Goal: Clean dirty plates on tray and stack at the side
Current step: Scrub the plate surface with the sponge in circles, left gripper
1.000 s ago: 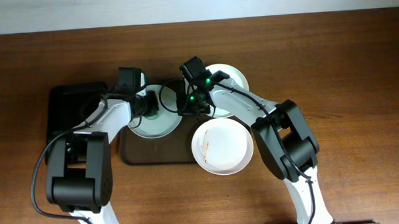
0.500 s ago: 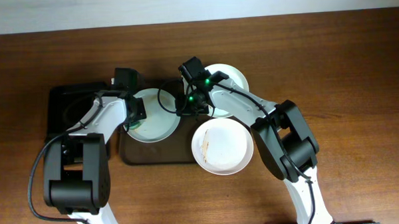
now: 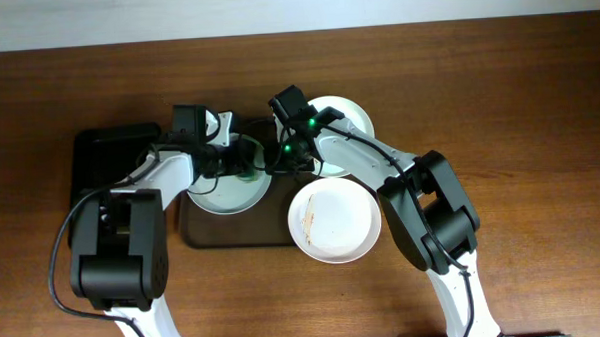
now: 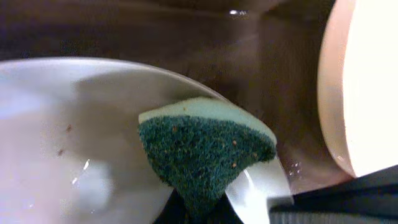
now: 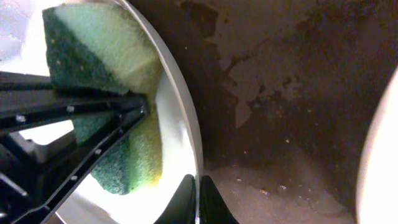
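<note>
Looking down from overhead, the tray (image 3: 232,229) sits mid-table with three plates on it. The blue-grey plate (image 3: 219,193) is at the tray's 9 o'clock end. A white plate (image 3: 350,117) sits at the 1 o'clock corner. The smeared plate (image 3: 334,222), which has a brownish streak, hangs over the rim around 4 o'clock. A black tray (image 3: 95,161) lies just beside the brown one, out at 9 o'clock. The left gripper (image 3: 238,163) is over the blue-grey plate with a green sponge (image 3: 246,173) pinched in it. The right gripper (image 3: 275,167) is at that plate's 3 o'clock rim.

Left wrist cam: the left gripper (image 4: 196,210) is clamped on the sponge (image 4: 205,155). The dark scouring side faces the camera and the pale foam layer is toward 12 o'clock. The sponge rests on the blue-grey plate (image 4: 56,143) near its edge, and a few brown specks show out at 9 o'clock. The brown tray floor (image 4: 236,56) is at 12 o'clock. A second plate (image 4: 367,81) shows at 3 o'clock, though which white one it is can't be told.

Right wrist cam: the right gripper (image 5: 198,198) has its fingers closed narrow on the thin rim of the blue-grey plate (image 5: 180,130), down at 6 o'clock. The sponge (image 5: 93,50) is at 10 o'clock, squeezed by the black left gripper (image 5: 134,112). The stained tray floor (image 5: 280,93) fills the 3 o'clock side.
</note>
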Robot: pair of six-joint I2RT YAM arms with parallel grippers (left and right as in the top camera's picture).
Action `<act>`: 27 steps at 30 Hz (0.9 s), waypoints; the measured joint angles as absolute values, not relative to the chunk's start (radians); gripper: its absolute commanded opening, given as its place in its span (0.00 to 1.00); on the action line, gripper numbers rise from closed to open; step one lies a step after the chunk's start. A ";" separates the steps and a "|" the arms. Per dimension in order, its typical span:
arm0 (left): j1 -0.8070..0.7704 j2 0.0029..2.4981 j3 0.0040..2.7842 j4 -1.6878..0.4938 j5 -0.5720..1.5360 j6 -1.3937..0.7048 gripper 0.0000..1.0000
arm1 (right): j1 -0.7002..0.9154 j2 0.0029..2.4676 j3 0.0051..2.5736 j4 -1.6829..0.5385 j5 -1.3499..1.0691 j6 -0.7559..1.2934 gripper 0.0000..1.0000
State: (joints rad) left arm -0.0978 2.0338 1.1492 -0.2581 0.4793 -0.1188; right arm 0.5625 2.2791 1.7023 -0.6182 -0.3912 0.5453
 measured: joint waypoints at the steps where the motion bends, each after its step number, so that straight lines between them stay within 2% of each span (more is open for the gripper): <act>1: -0.099 2.037 1.142 -0.221 0.482 -0.118 0.01 | 0.562 2.279 1.702 -0.618 -0.391 0.546 0.04; 4: -0.105 2.038 1.143 -0.212 0.436 -0.141 0.01 | 0.562 2.279 1.702 -0.618 -0.391 0.545 0.04; 8: -0.120 2.006 1.178 -0.384 0.273 -0.244 0.01 | 0.562 2.279 1.702 -0.618 -0.391 0.546 0.04; 13: -0.117 1.979 1.198 -0.582 0.200 -0.268 0.00 | 0.562 2.279 1.702 -0.619 -0.392 0.545 0.04; 16: -0.118 1.972 1.199 -0.631 0.164 -0.274 0.00 | 0.562 2.279 1.702 -0.619 -0.392 0.546 0.04; 18: -0.123 1.966 1.201 -0.646 0.052 -0.292 0.00 | 0.562 2.279 1.702 -0.619 -0.392 0.546 0.04; 22: -0.128 1.972 1.196 -0.615 -0.290 -0.419 0.01 | 0.563 2.279 1.702 -0.619 -0.394 0.546 0.04; 27: -0.161 2.003 1.156 -0.331 -0.380 -0.460 0.00 | 0.562 2.279 1.702 -0.611 -0.387 0.547 0.04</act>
State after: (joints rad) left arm -0.1612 2.0033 1.1564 -0.3309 -0.3801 -0.4599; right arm 0.5625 2.2791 1.7023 -0.6106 -0.3870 0.5468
